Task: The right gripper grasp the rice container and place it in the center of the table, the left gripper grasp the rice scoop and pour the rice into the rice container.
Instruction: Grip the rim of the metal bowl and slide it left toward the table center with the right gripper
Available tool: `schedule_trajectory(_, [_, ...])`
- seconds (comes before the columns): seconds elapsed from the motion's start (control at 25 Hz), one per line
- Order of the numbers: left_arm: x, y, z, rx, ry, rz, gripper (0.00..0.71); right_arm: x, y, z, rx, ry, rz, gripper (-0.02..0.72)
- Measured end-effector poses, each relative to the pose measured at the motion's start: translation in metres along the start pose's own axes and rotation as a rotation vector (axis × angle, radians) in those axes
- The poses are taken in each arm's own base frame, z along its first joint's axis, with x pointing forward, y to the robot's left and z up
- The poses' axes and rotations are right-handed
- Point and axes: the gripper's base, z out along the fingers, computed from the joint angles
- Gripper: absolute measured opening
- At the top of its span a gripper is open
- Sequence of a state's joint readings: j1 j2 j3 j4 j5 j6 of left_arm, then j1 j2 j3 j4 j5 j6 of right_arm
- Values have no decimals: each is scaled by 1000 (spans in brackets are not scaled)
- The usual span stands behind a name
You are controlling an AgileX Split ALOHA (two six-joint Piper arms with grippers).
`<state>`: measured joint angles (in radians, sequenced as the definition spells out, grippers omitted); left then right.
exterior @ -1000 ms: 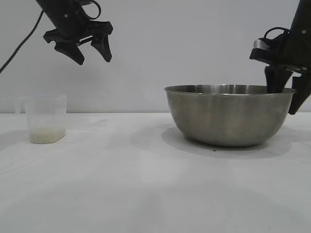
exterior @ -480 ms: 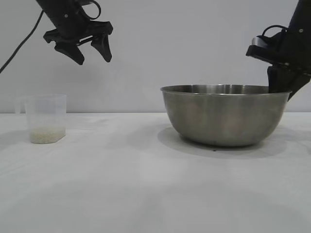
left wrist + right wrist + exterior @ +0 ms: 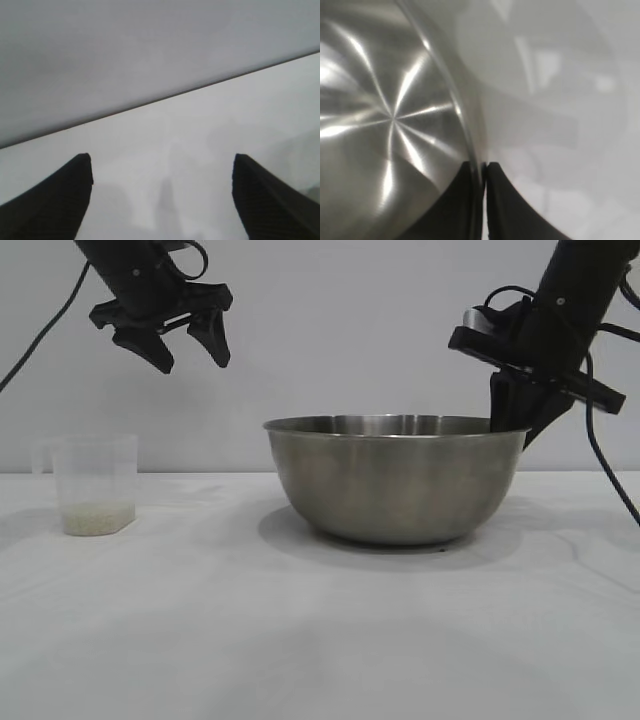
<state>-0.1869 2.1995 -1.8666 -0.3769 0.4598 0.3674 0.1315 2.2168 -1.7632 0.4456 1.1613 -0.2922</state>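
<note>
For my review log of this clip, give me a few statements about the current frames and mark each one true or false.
1. The right gripper has its fingers on either side of the rice container's rim. True.
2. The rice scoop is held in the left gripper. False: the scoop stands on the table, and the left gripper hangs open above it, holding nothing.
3. The rice lies at the bottom of the scoop. True.
4. The rice container lies tipped on its side. False: it sits upright on the table.
5. The scoop touches the rice container. False: bare table separates them.
</note>
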Motion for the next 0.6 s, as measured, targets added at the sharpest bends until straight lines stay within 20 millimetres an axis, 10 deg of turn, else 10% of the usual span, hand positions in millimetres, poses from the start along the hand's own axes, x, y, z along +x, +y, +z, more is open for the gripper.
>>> schedule_trajectory(0.16, [0,0,0,0,0,0,525,2,-1,-4,35,13,-21,655])
schedule_trajectory(0.6, [0,0,0,1,0,-2,525,9,7,-88,198,-242,-82,555])
